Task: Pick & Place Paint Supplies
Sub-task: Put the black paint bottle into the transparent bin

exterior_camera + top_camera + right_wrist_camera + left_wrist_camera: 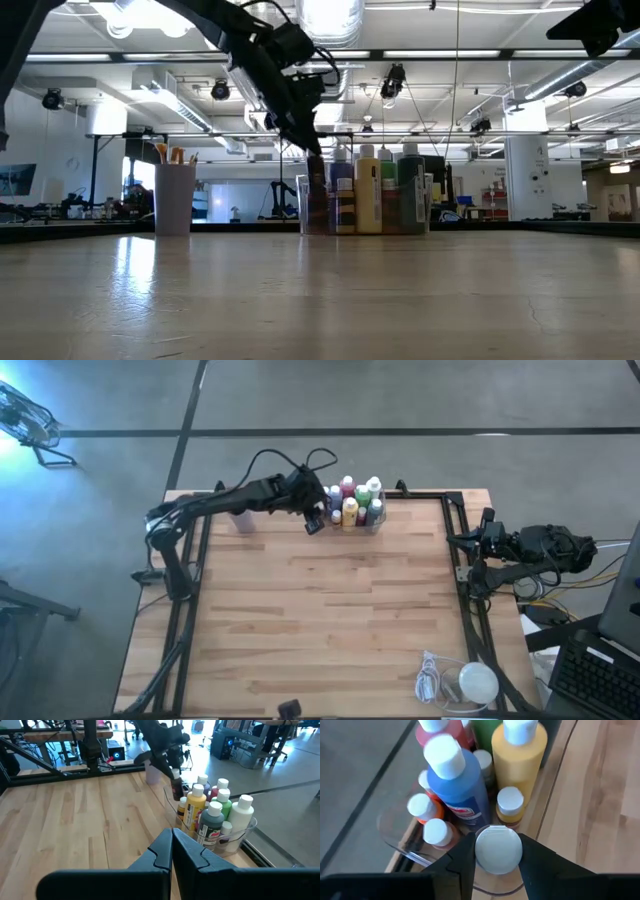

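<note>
A clear plastic tray (246,836) at the table's far edge holds several pale-capped paint bottles (356,502), among them a blue one (462,787) and a yellow one (519,757). My left gripper (498,870) hangs over the tray's left end, shut on a dark brown bottle (176,790). A purple cup (173,198) with paintbrushes (170,153) sticking out of it stands left of the tray. My right gripper (172,847) waits shut, with nothing in it, at the table's right edge (487,530). My left gripper pinches the brown bottle's white cap (498,849) between its two fingers (465,857), one on each side. The fingers slant down from the table's left. The bottle hangs upright below them at the tray's left end; whether its base rests on the tray floor I cannot tell.
A white round lump (477,682) with a coiled cord (430,678) lies at the table's near right corner. The wooden tabletop (330,610) between the tray and the near edge is bare. Black frame rails (462,560) run along the table's sides.
</note>
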